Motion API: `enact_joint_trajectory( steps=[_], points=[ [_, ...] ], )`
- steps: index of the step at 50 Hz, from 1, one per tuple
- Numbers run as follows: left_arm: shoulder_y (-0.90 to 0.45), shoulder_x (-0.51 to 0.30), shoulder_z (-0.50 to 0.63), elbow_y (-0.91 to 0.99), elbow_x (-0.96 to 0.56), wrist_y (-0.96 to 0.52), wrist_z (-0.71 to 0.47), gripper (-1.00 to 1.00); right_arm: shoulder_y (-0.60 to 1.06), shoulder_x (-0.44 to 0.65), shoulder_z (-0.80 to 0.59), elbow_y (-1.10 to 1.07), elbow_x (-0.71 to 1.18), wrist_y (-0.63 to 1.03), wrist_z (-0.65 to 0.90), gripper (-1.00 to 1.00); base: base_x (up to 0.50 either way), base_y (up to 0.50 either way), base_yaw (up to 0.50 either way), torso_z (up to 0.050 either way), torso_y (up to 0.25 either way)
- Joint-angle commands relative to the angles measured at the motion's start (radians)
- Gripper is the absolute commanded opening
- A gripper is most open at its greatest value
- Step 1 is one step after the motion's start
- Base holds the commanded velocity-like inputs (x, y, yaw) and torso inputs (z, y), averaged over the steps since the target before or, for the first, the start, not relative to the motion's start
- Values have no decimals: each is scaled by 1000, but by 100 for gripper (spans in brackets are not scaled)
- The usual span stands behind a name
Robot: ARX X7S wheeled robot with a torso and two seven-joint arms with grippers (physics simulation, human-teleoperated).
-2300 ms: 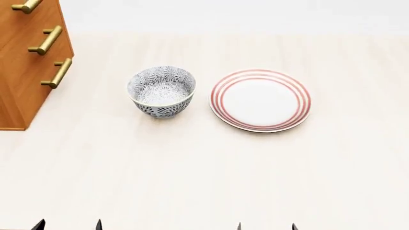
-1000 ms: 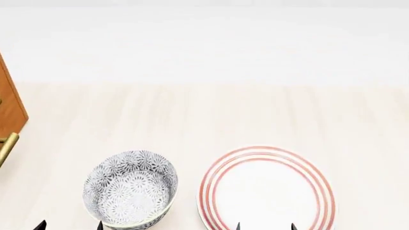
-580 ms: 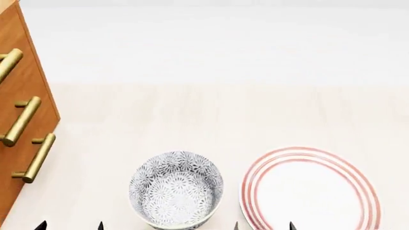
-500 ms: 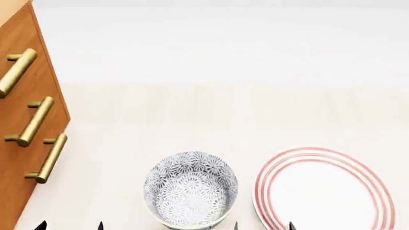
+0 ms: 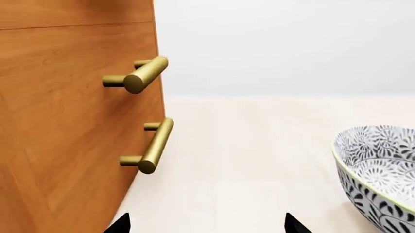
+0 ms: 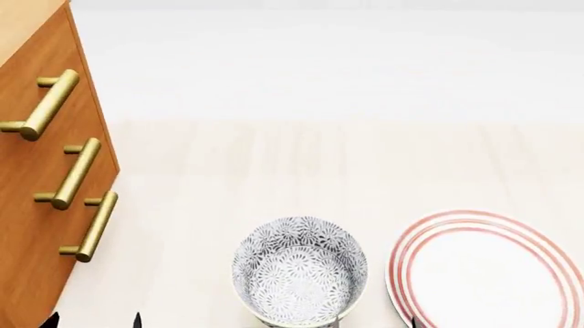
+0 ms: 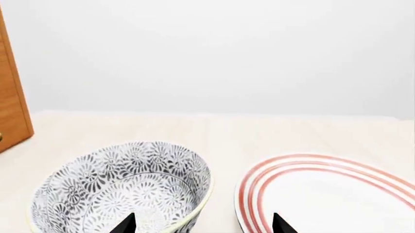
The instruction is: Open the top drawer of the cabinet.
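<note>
Wooden cabinet (image 6: pixel 41 178) shifted rightward in head view, top drawer (image 6: pixel 37 89) shut; bowl (image 6: pixel 299 271), plate (image 6: pixel 488 270) shifted likewise; left tool (image 5: pixel 206 224), right tool (image 7: pixel 204 224) spread, empty.

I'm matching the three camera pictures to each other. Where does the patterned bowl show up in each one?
Head view: the bowl sits at the bottom centre, between the cabinet on the left and the plate on the right.
Left wrist view: cut off at the lower right edge.
Right wrist view: lower left, beside the plate.
Shared landmark: the cabinet, a large part of the picture in the left wrist view, a sliver at the right wrist view's left edge.
</note>
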Motion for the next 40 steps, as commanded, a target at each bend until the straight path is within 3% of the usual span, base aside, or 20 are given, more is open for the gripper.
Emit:
enact_joint_trajectory(
  steps=[1, 6, 20, 28, 40],
  points=[
    [-52, 1, -4, 8, 122, -86, -71, 100, 1, -14, 18, -4, -9, 8, -15, 100, 0, 0, 0, 0, 0],
    [-139, -22, 39, 24, 234, -222, -117, 100, 2, -13, 18, -1, -4, 9, -11, 100, 0, 0, 0, 0, 0],
    [-352, -69, 182, 13, 426, -571, -93, 100, 4, -9, 13, 7, 6, 10, -5, 100, 0, 0, 0, 0, 0],
    [-451, -97, 274, -42, 513, -616, -71, 100, 5, -6, 10, 6, 14, 14, -2, 100, 0, 0, 0, 0, 0],
    [-494, -127, 402, -128, 615, -615, -67, 100, 3, -1, 4, 3, 20, 15, 3, 100, 0, 0, 0, 0, 0]
  ],
)
